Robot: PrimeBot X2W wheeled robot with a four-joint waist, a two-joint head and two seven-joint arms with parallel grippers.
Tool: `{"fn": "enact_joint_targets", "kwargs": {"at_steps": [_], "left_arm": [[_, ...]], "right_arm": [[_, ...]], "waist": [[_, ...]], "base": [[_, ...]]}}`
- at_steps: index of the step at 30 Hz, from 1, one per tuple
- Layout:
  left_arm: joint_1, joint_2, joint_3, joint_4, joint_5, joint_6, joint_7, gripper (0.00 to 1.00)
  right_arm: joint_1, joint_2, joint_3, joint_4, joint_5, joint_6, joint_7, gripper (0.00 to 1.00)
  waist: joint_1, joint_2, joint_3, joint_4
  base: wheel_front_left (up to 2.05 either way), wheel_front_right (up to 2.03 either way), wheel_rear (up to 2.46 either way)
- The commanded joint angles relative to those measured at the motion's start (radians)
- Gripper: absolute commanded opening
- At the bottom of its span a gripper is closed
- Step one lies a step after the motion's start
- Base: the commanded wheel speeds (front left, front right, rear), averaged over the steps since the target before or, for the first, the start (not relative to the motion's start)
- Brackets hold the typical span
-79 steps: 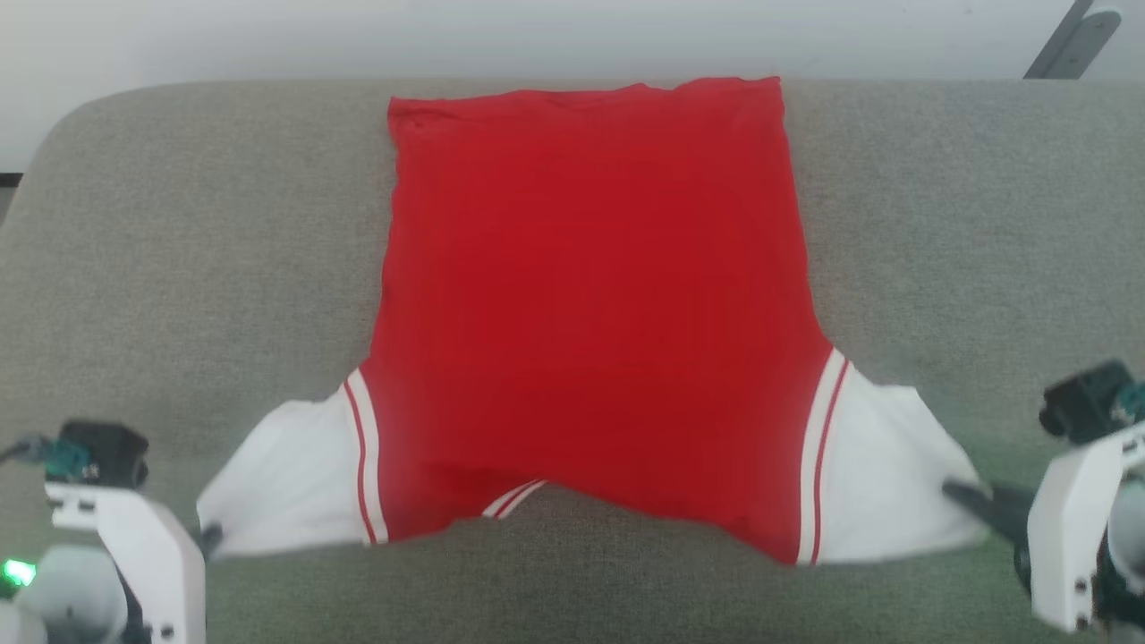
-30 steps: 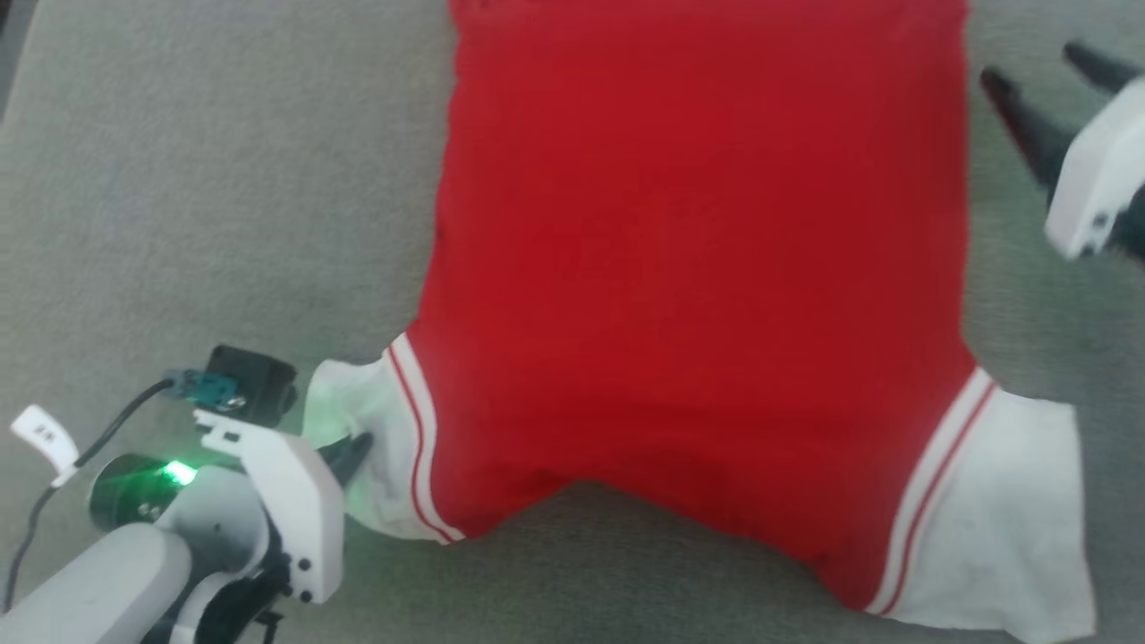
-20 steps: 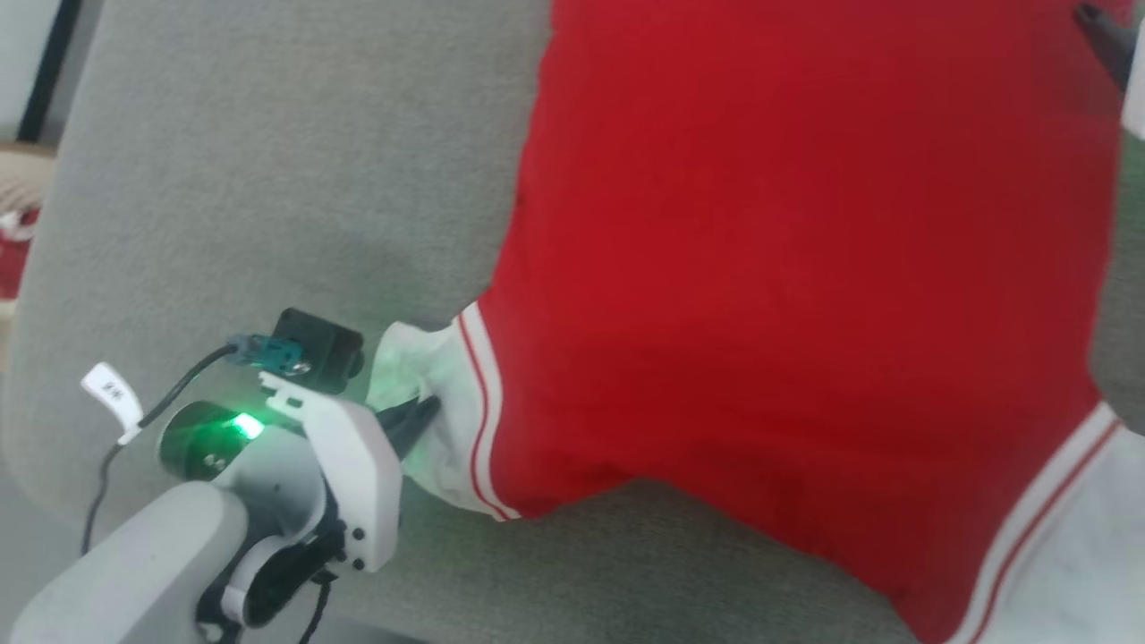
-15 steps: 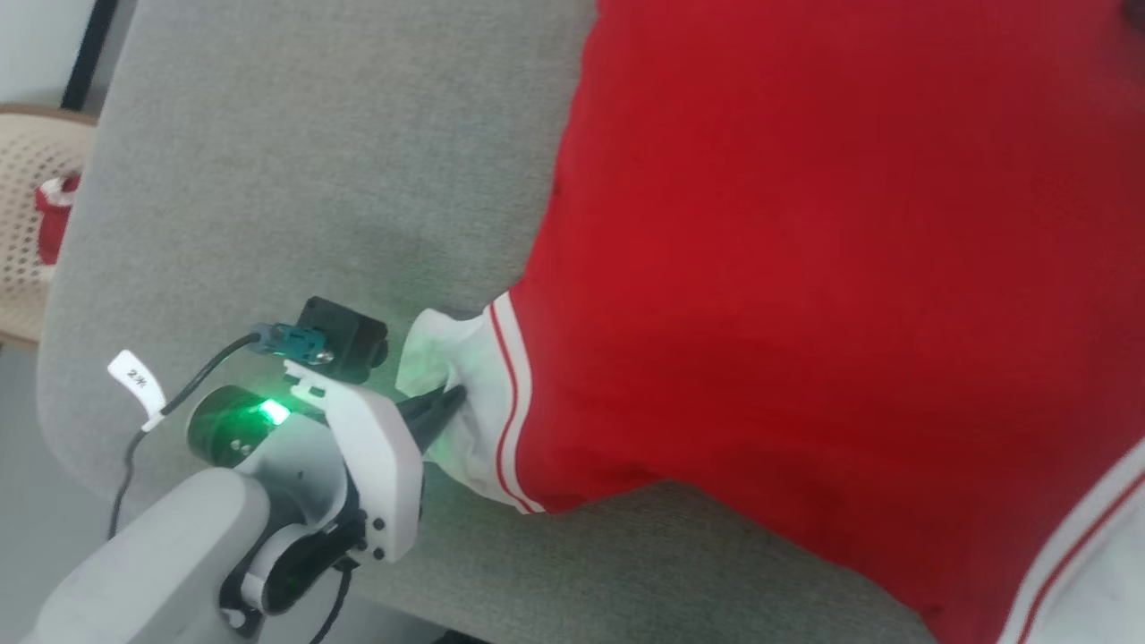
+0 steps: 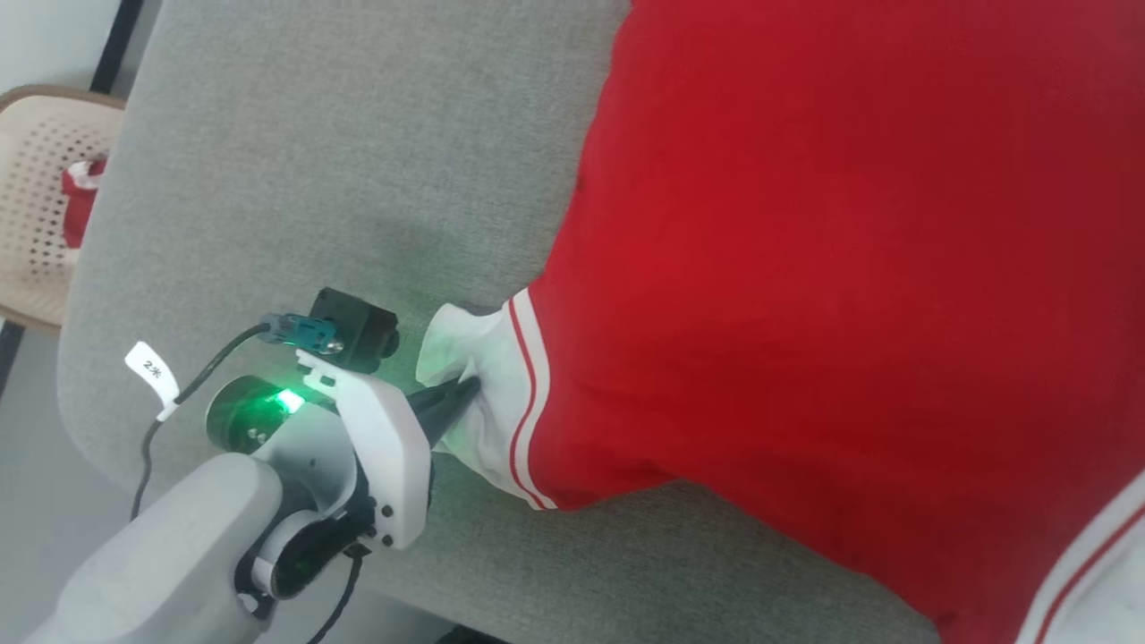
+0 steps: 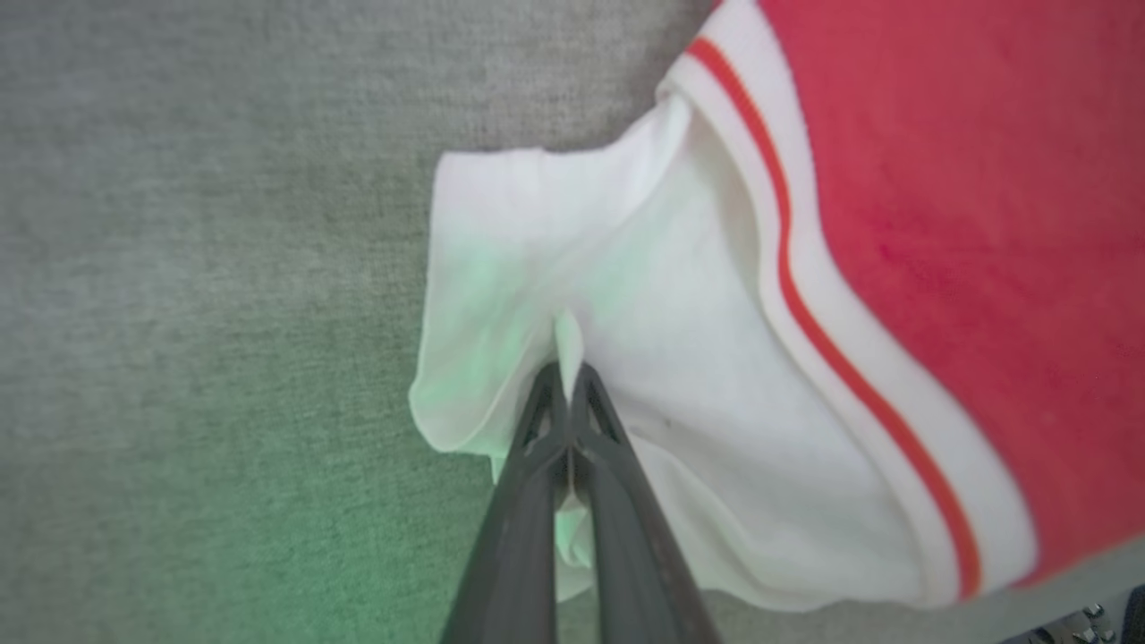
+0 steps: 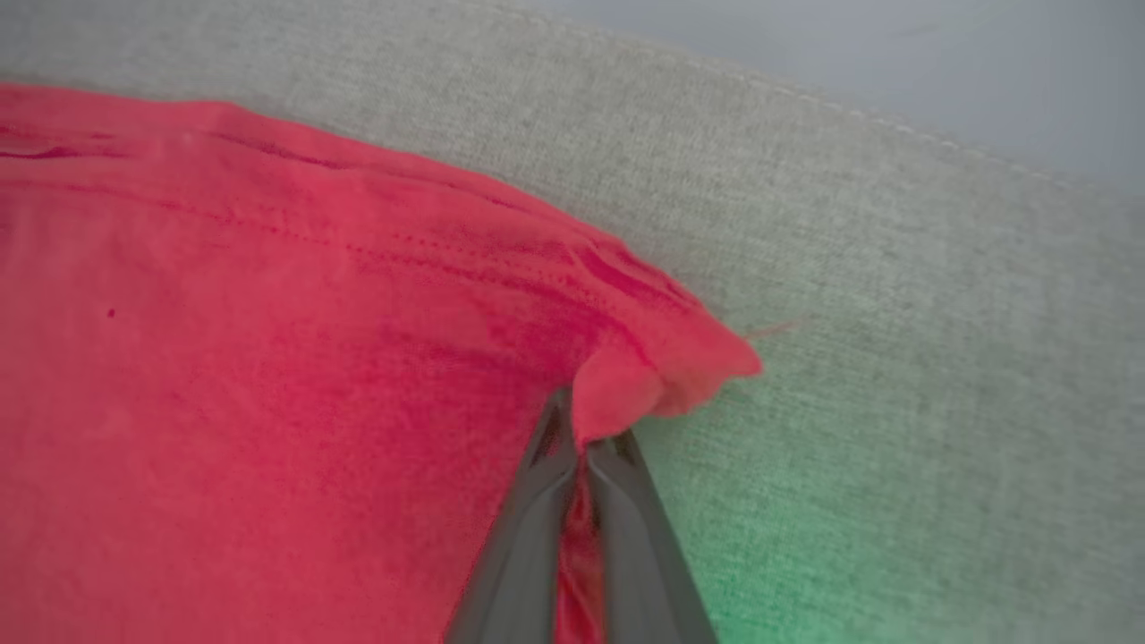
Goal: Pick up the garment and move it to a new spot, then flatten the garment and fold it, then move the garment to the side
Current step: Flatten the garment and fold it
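Observation:
The garment [image 5: 832,268], a red shirt with white sleeves and red-and-white stripe trim, lies spread on a grey cushioned surface [image 5: 340,161]. My left gripper [image 5: 465,394] is shut on the bunched white sleeve [image 5: 483,376] at the shirt's left side; in the left wrist view the fingers [image 6: 537,474] pinch a fold of white cloth [image 6: 626,313]. In the right wrist view my right gripper [image 7: 577,434] is shut on a red hem corner [image 7: 662,367] of the garment [image 7: 268,358], which is lifted a little off the cushion. Part of the other white sleeve [image 5: 1100,572] shows at the lower right.
The cushion's rounded left edge [image 5: 98,295] drops to a grey floor. A beige perforated basket [image 5: 36,197] holding something red stands beyond that edge. Bare grey cushion [image 7: 894,313] lies right of the hem corner, with a pale wall behind.
The head camera has swung left and closer. My left gripper still pinches the left sleeve, now bunched toward the body. My right gripper left the right sleeve for the far hem corner.

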Motion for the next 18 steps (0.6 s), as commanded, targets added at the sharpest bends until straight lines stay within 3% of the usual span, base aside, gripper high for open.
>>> {"fn": "enact_joint_targets", "kwargs": {"at_steps": [1,6,10,18], "left_arm": [[0.022,0.015,-0.001,0.049,-0.004,0.016,0.004,0.0],[0.027,0.046,0.023,0.054,-0.013,0.023,-0.005,0.0],[0.053,0.093,0.051,0.035,-0.022,0.039,-0.006,0.0],[0.103,0.151,0.073,-0.016,-0.043,0.061,0.001,0.0]], "right_arm": [[0.088,0.0,0.007,0.046,-0.004,-0.002,0.023,0.0],[0.097,0.034,0.054,-0.02,0.043,-0.001,0.022,0.0],[0.169,0.043,0.159,-0.148,0.159,-0.001,0.043,0.0],[0.359,-0.038,0.277,-0.442,0.355,-0.001,0.019,0.0]], "waist": [[0.0,-0.0001,-0.011,-0.012],[0.0,-0.0001,-0.055,-0.07],[0.0,-0.0001,-0.103,-0.147],[0.0,-0.0001,-0.171,-0.252]], "base": [[0.0,0.0,0.0],[0.0,0.0,0.0],[0.0,0.0,0.0],[0.0,0.0,0.0]]}}
